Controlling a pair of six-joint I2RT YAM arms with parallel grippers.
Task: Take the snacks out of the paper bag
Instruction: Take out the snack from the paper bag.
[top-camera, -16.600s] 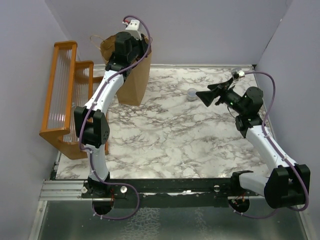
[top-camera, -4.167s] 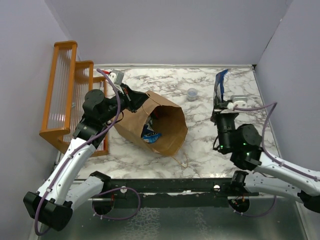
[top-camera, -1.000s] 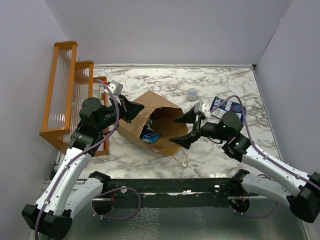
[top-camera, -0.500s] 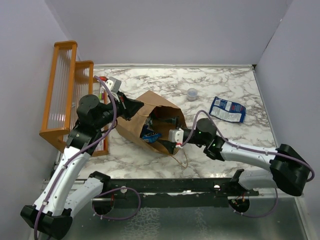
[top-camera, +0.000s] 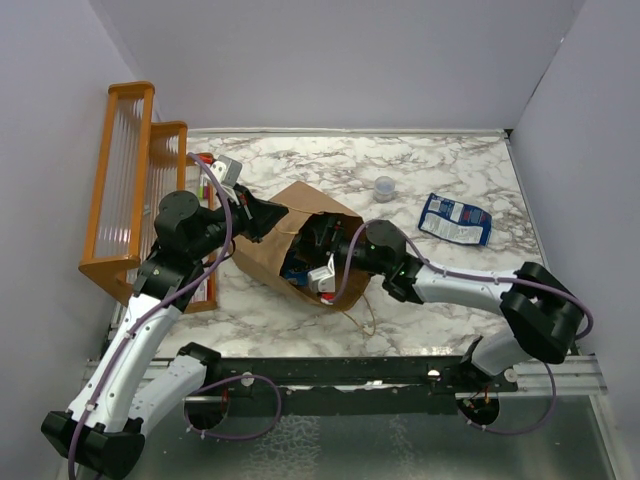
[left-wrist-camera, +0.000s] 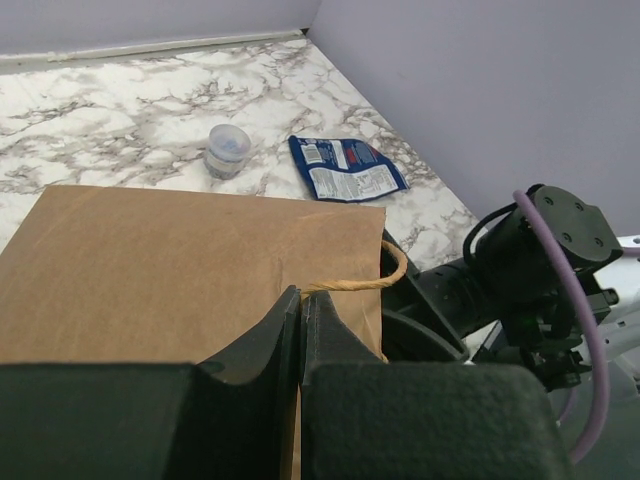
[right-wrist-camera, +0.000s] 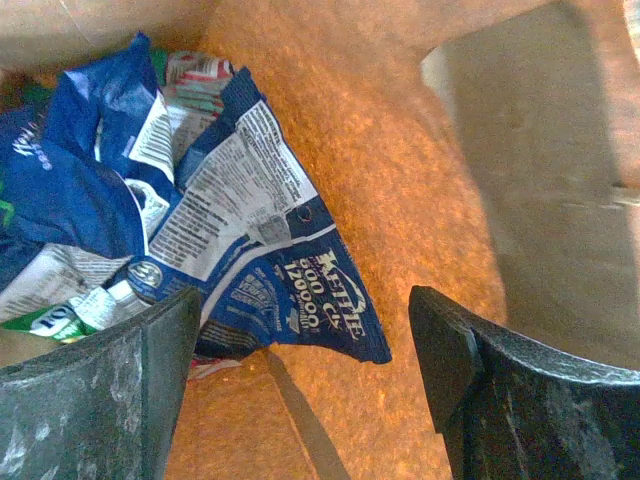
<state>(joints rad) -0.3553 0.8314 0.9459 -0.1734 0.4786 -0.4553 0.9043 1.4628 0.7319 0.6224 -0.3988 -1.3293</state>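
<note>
Snacks (right-wrist-camera: 230, 230) sit deep in the paper bag (top-camera: 265, 260), so my left gripper (left-wrist-camera: 301, 300) pinches its rope handle steady while my right gripper (right-wrist-camera: 300, 390) reaches in, spread wide.

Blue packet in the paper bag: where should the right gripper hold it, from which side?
Probably the pointed corner of the blue packet, entering through the mouth of the paper bag: it lies flat on the wall, within the open right gripper.

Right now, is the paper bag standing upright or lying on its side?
Lying on its side: the paper bag has its mouth opening sideways, not upward, with snacks visible inside, and the left gripper pinches its rope handle.
</note>
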